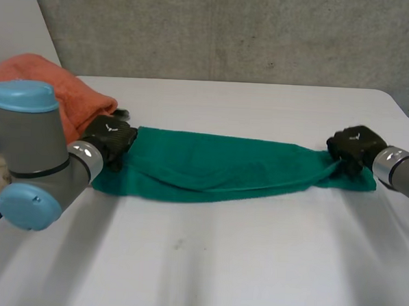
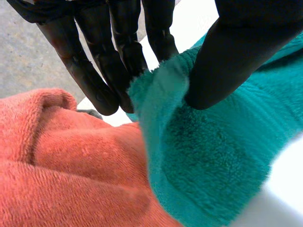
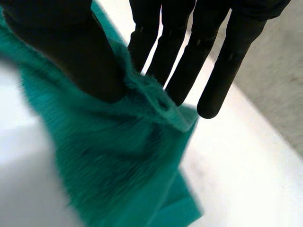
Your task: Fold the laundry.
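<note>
Right hand [image 3: 90, 56] pinches green towel [image 3: 118, 161] edge, thumb against fingers [image 3: 222, 71].

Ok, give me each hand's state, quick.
Left hand: shut on the green towel, pinching one end.
Right hand: shut on the green towel's other end.

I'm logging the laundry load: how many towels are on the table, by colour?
green towel: 1
orange towel: 1
Total: 2
</note>
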Tool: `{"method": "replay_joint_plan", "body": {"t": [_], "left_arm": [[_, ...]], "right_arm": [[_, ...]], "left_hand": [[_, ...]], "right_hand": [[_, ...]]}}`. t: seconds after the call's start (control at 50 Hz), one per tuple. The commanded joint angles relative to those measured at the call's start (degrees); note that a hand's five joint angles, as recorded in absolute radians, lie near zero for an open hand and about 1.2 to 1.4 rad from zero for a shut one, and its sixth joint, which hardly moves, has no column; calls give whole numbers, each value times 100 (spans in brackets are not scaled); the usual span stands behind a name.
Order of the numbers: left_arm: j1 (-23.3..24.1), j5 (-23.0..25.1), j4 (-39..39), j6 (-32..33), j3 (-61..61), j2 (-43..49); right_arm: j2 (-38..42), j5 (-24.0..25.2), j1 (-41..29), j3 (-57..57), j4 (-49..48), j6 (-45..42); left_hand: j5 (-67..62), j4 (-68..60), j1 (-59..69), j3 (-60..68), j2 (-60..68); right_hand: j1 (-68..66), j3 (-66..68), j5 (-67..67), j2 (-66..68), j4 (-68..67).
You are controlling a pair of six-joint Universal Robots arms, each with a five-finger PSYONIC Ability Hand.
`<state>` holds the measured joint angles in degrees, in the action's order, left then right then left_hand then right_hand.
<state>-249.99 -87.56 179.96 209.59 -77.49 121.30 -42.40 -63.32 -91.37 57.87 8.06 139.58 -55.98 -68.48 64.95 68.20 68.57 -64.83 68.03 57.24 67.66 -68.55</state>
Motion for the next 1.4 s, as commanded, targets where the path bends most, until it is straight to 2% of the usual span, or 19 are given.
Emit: {"method": "replay_joint_plan", "body": {"t": [0.02,0.06,0.08,0.14,0.16,0.24,0.3,0.4,0.54,0.66,0.82,0.88,0.96,1.04,1.06,1.14,1.18,1.24,1.4], "left_arm": [[12,-24,293,152,1893,701],[29,-33,600,99,2464,780],[38,-59,1080,-49,2937,807],[29,-164,2031,-401,3406,728],[21,-295,2722,-672,3451,606],[-75,-839,4026,-1217,3329,404],[-102,-1008,4012,-1316,3135,333],[-85,-588,3661,-1333,2443,315],[-146,-314,3704,-1316,1134,394],[-76,11,3740,-1228,262,649],[64,91,3161,-587,-758,641],[126,64,2546,-385,-1171,298],[240,47,1483,-69,-1619,-264],[337,-102,95,450,-1945,-853],[354,-225,-508,573,-2015,-1080],[355,-507,-1968,600,-1946,-1389],[355,-534,-2341,565,-1832,-1399],[363,-507,-2387,433,-1463,-1268],[407,-665,-1447,319,-128,-222]], "right_arm": [[29,-259,-249,-1083,-1664,814],[12,-469,-302,-1434,-2297,1183],[-23,-758,-337,-1723,-2988,1594],[-172,-1286,-399,-2112,-3993,2194],[-294,-1662,-407,-2252,-4553,2544],[-602,-2105,-355,-2271,-4981,3047],[-691,-2018,-364,-2192,-4718,3101],[-805,-1474,-372,-1614,-4016,3093],[-920,-753,-346,-349,-3812,2909],[-709,-383,-372,426,-3461,2557],[-515,-523,-223,744,-2047,1582],[-699,-602,-83,814,-985,1037],[-1261,-629,181,1042,711,115],[-1833,-646,629,1288,2258,-948],[-1990,-646,838,1341,2809,-1403],[-2115,-629,1182,1403,3866,-2371],[-2080,-629,1183,1394,4027,-2584],[-1826,-629,1078,1298,3818,-2542],[-1070,-576,577,858,2264,-1391]], "left_hand": [[-1402,-1152,1505,1180,1143],[-1402,-1152,1505,1180,1143],[-1402,-1152,1505,1180,1143],[-1402,-1152,1505,1180,1143],[-1402,-1152,1505,1180,1143],[-1402,-1152,1505,1180,1143],[-1402,-1152,1505,1180,1143],[-1402,-1152,1505,1180,1143],[-1402,-1152,1505,1180,1143],[-1402,-1152,1505,1180,1143],[-1402,-1152,1505,1180,1143],[-1402,-1152,1505,1180,1143],[-1402,-1152,1505,1180,1143],[-1402,-1152,1505,1180,1143],[-1402,-1152,1505,1180,1143],[-1402,-1152,1505,1180,1143],[-1402,-1152,1505,1180,1143],[-1402,-1152,1505,1180,1143],[-1402,-1152,1505,1180,1143]], "right_hand": [[-1517,1197,1276,1234,-1145],[-1517,1197,1276,1234,-1145],[-1517,1197,1276,1234,-1145],[-1517,1197,1276,1234,-1145],[-1517,1197,1276,1234,-1145],[-1517,1197,1276,1234,-1145],[-1517,1197,1276,1234,-1145],[-1517,1197,1276,1234,-1145],[-1517,1197,1276,1234,-1145],[-1517,1197,1276,1234,-1145],[-1517,1197,1276,1234,-1145],[-1517,1197,1276,1234,-1145],[-1517,1197,1276,1234,-1145],[-1517,1197,1276,1234,-1145],[-1517,1197,1276,1234,-1145],[-1517,1197,1276,1234,-1145],[-1517,1197,1276,1234,-1145],[-1517,1197,1276,1234,-1145],[-1517,1197,1276,1234,-1145]]}}
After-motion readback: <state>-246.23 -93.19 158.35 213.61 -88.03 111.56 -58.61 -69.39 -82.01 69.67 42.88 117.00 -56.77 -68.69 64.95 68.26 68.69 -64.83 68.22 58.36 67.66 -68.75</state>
